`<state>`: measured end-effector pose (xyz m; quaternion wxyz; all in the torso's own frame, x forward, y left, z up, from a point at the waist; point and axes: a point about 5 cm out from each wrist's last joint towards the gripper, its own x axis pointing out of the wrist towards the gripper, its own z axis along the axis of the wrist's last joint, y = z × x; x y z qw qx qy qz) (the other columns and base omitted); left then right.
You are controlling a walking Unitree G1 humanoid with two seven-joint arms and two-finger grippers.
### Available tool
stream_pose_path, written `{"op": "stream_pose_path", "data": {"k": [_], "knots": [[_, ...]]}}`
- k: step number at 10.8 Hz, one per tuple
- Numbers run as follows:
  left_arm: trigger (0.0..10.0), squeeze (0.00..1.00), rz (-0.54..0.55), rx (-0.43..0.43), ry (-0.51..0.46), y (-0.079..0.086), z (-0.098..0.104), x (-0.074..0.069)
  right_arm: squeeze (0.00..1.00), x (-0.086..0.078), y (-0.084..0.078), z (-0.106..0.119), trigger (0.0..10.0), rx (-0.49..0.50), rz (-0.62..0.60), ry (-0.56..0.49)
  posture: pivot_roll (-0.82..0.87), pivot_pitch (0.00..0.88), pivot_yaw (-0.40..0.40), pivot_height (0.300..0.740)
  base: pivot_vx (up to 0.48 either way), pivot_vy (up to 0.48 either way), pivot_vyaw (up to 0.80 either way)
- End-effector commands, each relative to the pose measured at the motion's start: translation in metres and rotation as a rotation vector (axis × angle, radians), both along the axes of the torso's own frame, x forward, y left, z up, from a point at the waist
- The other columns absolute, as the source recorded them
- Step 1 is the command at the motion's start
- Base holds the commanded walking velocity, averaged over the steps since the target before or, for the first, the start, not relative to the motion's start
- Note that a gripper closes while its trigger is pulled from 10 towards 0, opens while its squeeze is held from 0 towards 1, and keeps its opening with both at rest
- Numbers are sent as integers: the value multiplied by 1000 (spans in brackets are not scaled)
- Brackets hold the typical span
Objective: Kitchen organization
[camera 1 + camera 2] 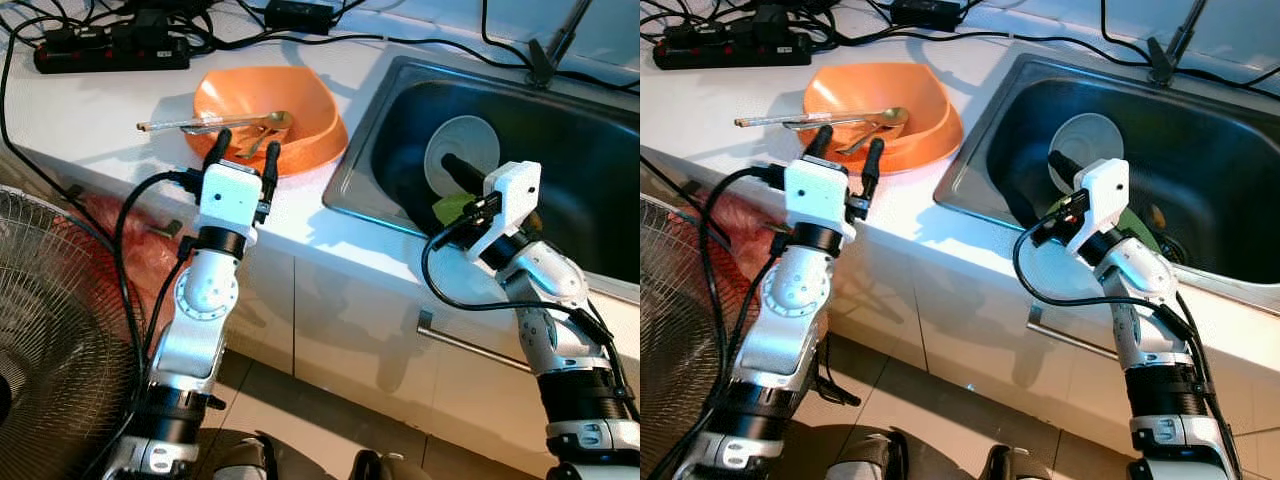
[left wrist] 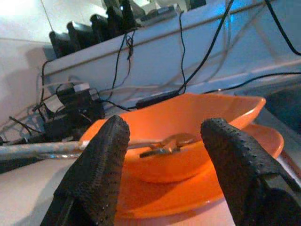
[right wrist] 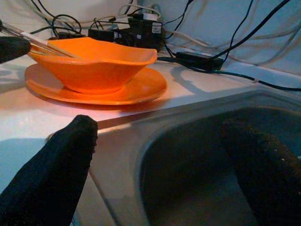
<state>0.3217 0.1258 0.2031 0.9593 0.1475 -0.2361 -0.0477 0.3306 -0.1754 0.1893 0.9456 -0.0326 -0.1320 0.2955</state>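
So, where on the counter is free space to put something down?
Bare strip of white counter between the orange plate and the sink rim. Another bare patch between power strip and plate. Crowded: cables along the back; left gripper at the plate's front edge.

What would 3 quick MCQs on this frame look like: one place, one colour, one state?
1. Where is the white plate?
A. in the sink
B. on the counter
C. on the floor

2. What colour is the bowl?
A. blue
B. orange
C. green

3. How is the left gripper?
A. shut on the bowl
B. shut on a cable
C. open, holding nothing

Key:
1 A, it lies inside the steel sink.
2 B, bowl and the plate under it are both orange.
3 C, the left wrist view shows its fingers spread, with the bowl beyond them.
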Motion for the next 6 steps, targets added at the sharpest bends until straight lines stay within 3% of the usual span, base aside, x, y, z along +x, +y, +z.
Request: {"op": "stream_pose_path", "data": {"k": [1,4,5,6], "knots": [[10000,0,7,-10,-15,0,2,2,0,-2,-1,2,10000,-3,5,-5,69,149,-52,740,0,0,0],[10000,0,13,-15,-12,-1,1,6,0,-3,-1,2,10000,-2,3,0,64,158,-55,740,0,0,0],[8863,0,21,-13,-7,-1,1,8,0,-3,-1,2,10000,-1,0,0,63,159,-55,740,0,0,0],[0,0,19,-13,-8,0,1,8,0,-3,-1,2,10000,-2,-2,1,64,161,-55,740,0,0,0]]}}
